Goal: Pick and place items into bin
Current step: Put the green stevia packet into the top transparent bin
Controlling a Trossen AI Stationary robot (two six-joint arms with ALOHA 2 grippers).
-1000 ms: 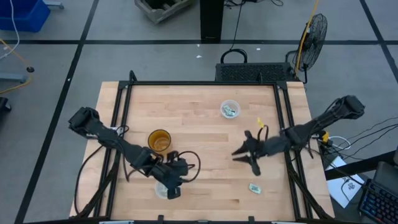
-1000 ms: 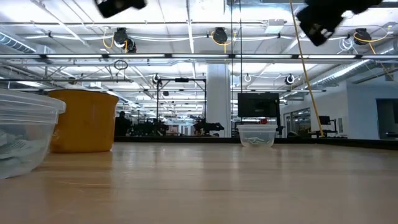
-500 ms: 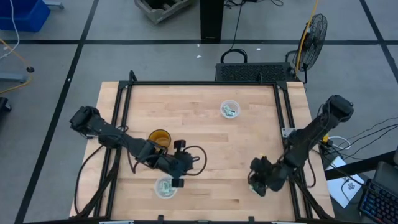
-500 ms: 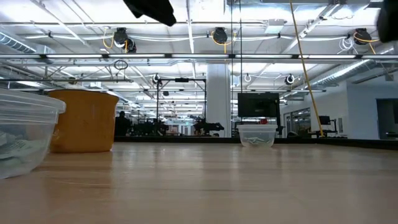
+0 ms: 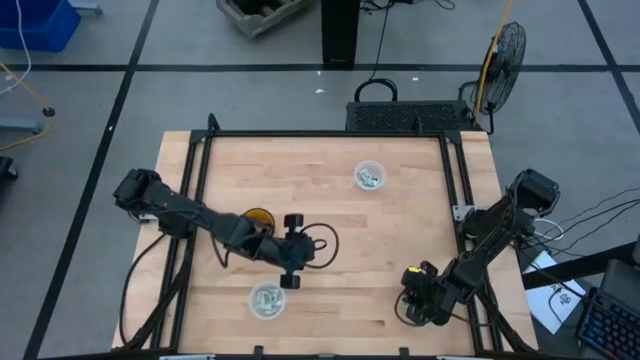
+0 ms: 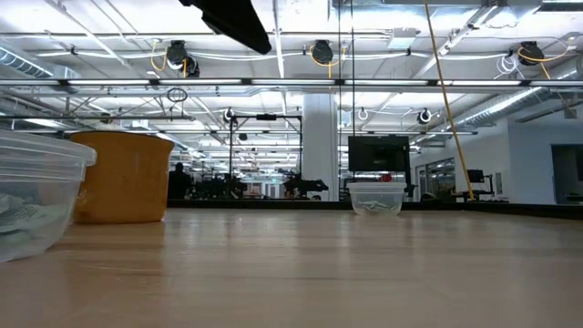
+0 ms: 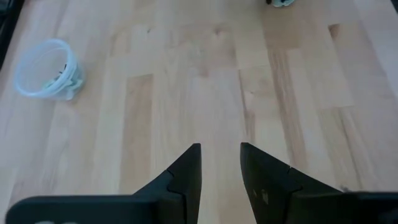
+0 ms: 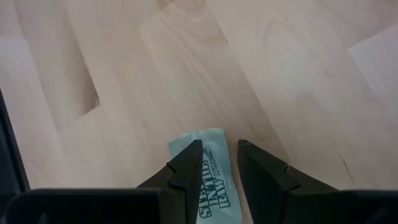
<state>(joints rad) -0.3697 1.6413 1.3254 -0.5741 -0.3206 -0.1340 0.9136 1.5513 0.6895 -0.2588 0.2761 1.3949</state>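
1. Already, some packets sit in my two clear round plastic tubs: one near the front edge of the pale wooden bench [image 5: 330,210], between my arms [image 5: 266,300], and one toward the far side [image 5: 370,176], each showing green-and-white contents from above.

2. Left to do, as far as I can see: one small flat pale green-and-white wrapped packet [image 8: 211,171] lies loose on the bench near its front right corner. I spot no other loose packets from above, though small ones could be hidden under my arms.

3. By my judgement the task is nearly finished, with this packet still to be lifted and carried to a tub.

4. My right tool [image 8: 216,163] is down at that packet, fingers parted by a narrow gap and straddling its near end. Its tips look to be on or just over the wrapper; I cannot be sure they have pinched it, so I call it open and not yet gripping.

5. My left tool [image 7: 219,163] hangs over bare bench near the middle, just beside the amber-orange translucent cup [image 5: 255,219]; its fingers stand slightly apart and hold nothing.

6. That cup is no part of the sorting and stays where it is.
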